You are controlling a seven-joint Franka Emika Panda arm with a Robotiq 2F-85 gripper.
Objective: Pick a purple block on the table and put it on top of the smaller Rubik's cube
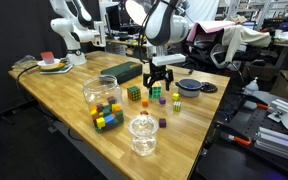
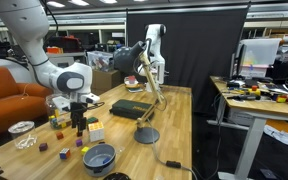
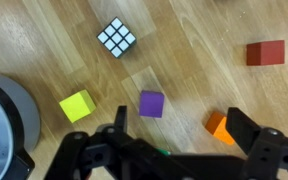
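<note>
1. This is a robotics lab: a second white robot arm [image 1: 66, 30] stands at a far corner of the wooden bench [image 1: 54, 95].
2. Beyond the bench's edges are a cluttered work desk [image 2: 249, 100], a monitor [image 2: 252, 55] and a black curtain [image 2: 199, 45].

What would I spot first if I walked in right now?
The big white robot arm hangs over the wooden table, its open gripper close to a tiny purple block. Next comes the clear jar of colourful blocks, standing nearer the camera in an exterior view.
</note>
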